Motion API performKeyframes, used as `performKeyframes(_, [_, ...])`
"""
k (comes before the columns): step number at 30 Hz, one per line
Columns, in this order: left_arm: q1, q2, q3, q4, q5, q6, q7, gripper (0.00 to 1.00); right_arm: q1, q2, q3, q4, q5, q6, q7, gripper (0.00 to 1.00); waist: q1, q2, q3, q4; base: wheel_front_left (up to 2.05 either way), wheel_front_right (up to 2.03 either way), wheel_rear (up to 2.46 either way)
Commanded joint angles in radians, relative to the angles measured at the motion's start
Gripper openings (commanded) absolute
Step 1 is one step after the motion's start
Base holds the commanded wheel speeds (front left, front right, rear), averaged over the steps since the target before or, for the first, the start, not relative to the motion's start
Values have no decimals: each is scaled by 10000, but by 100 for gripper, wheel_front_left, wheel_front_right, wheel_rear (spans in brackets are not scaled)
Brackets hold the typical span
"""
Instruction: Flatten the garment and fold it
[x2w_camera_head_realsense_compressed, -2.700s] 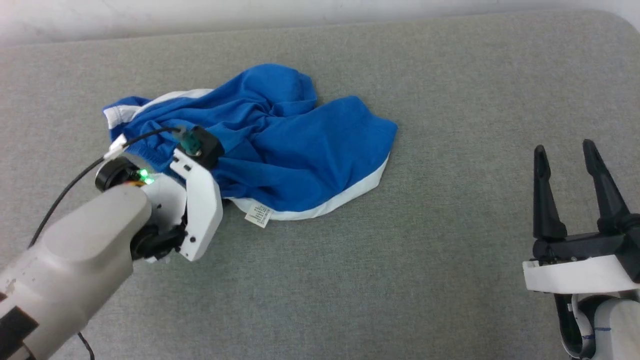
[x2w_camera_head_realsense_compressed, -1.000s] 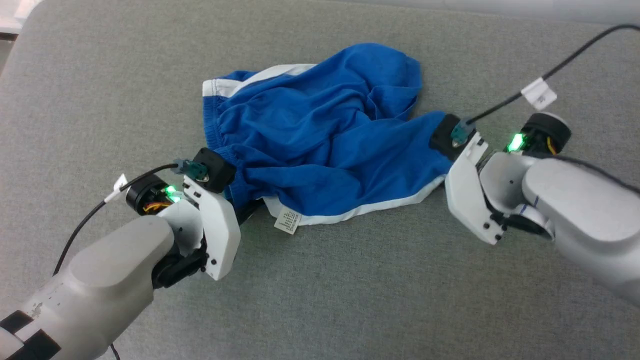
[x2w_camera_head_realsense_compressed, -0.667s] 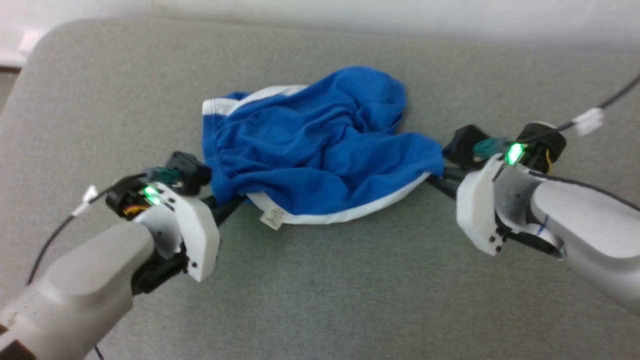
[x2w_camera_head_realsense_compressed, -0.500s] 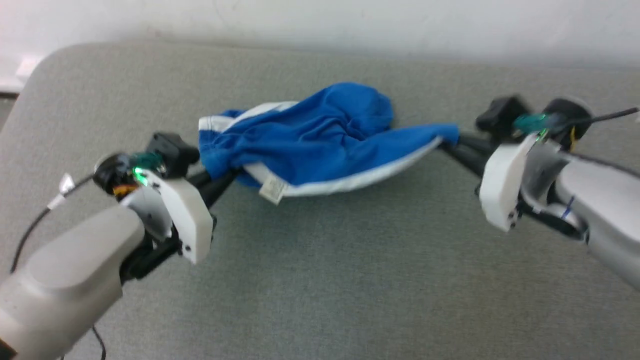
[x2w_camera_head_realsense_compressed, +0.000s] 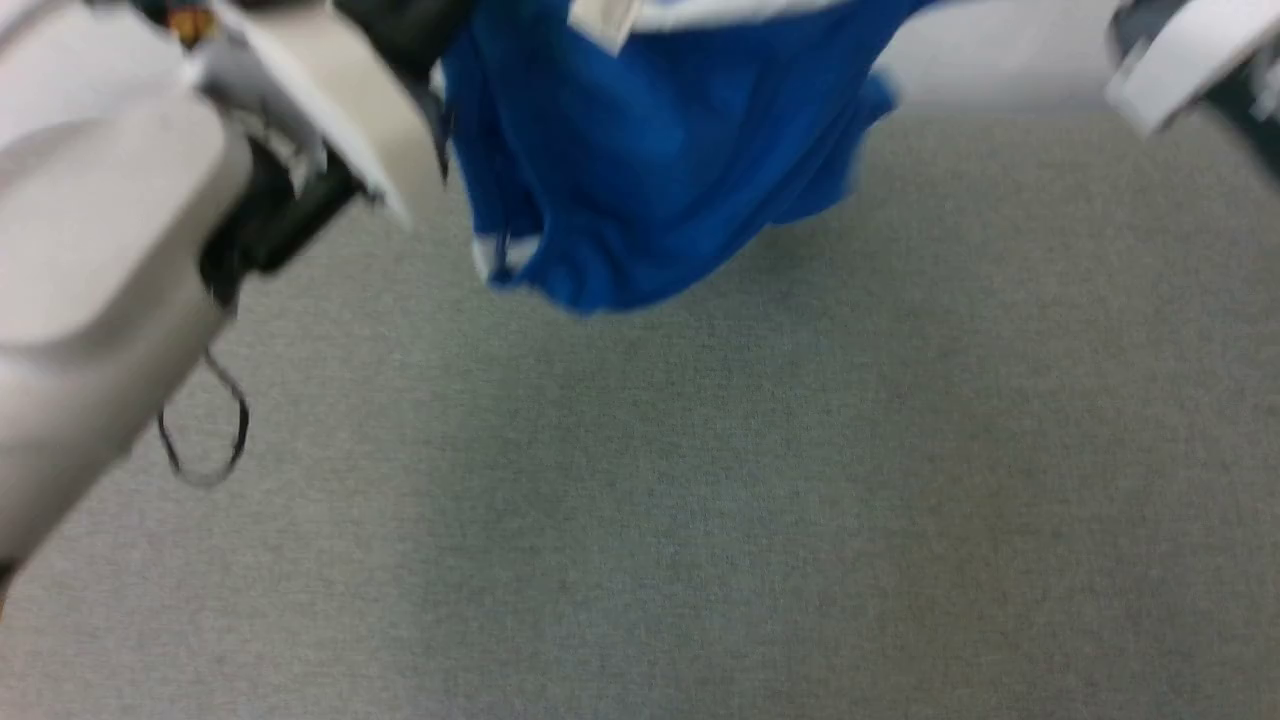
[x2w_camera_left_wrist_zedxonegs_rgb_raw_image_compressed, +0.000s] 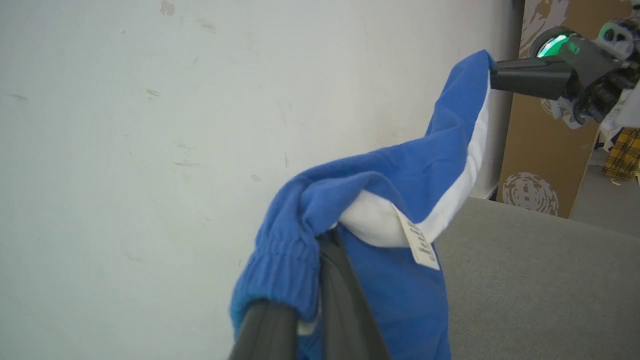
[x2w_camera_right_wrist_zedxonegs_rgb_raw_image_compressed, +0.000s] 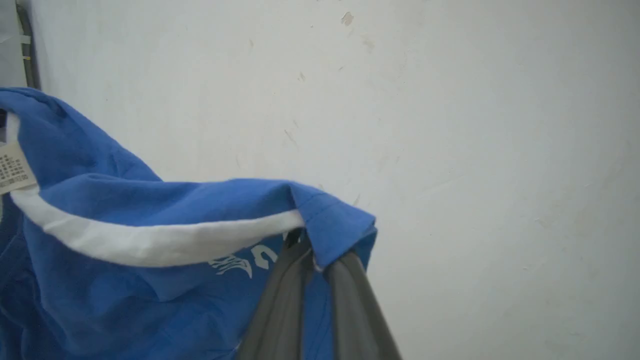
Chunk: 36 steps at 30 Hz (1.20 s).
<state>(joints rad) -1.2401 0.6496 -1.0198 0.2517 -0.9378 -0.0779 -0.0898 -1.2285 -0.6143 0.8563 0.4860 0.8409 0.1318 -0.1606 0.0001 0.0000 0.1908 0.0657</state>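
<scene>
The garment (x2w_camera_head_realsense_compressed: 650, 150), royal-blue shorts with white trim, hangs in the air above the grey surface, stretched between both grippers and sagging in the middle. In the left wrist view my left gripper (x2w_camera_left_wrist_zedxonegs_rgb_raw_image_compressed: 322, 260) is shut on the gathered waistband (x2w_camera_left_wrist_zedxonegs_rgb_raw_image_compressed: 280, 265), next to the white tag (x2w_camera_left_wrist_zedxonegs_rgb_raw_image_compressed: 420, 242). My right gripper (x2w_camera_right_wrist_zedxonegs_rgb_raw_image_compressed: 315, 255) is shut on a hem corner with white trim (x2w_camera_right_wrist_zedxonegs_rgb_raw_image_compressed: 150, 242); part of a white print (x2w_camera_right_wrist_zedxonegs_rgb_raw_image_compressed: 245, 262) shows below it. From the left wrist, the right gripper (x2w_camera_left_wrist_zedxonegs_rgb_raw_image_compressed: 500, 76) pinches the raised far corner.
The grey padded table (x2w_camera_head_realsense_compressed: 700, 500) lies below the hanging cloth. A white wall (x2w_camera_left_wrist_zedxonegs_rgb_raw_image_compressed: 150, 125) stands behind it, with a cardboard panel (x2w_camera_left_wrist_zedxonegs_rgb_raw_image_compressed: 540, 150) at the table's far end. A black cable loop (x2w_camera_head_realsense_compressed: 205, 440) dangles from my left arm (x2w_camera_head_realsense_compressed: 120, 220).
The right gripper closed on the hem corner. Both arms then raised the garment off the table, and it now hangs between them. The head camera's view has shifted too.
</scene>
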Motion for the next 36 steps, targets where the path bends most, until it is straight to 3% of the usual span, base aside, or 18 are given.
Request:
performKeyframes(1, [-328,-124,137,119,54,-59,-9,0,-305,77,-186,132,-141,-11,-3,0,-1,0,698,-282,0,0,0])
performKeyframes(11, [-3848,-1300,953,1775,777,2,-188,0,-3420,197,-1687,1226,-1750,-11,305,0,-1,0,3019,-741,0,0,0])
performKeyframes(19, [-5168,-1596,1362,3148,930,-101,-740,0,-4795,516,-2251,1775,-2488,-11,140,0,-1,0,3974,-983,0,0,0])
performKeyframes(28, [-3410,-1707,983,4059,769,-328,-1462,0,-3323,963,-1631,2252,-2797,-11,-359,0,-1,0,3947,-958,0,0,0])
performKeyframes(33, [-1404,-1634,888,3985,804,-363,-1691,0,-1528,1171,-914,2279,-2987,-11,-737,0,-1,0,3429,-941,0,0,0])
performKeyframes(36, [181,-1532,1166,3482,934,-172,-1712,0,-237,1041,-479,2095,-2978,-11,-861,0,-1,0,2861,-856,0,0,0])
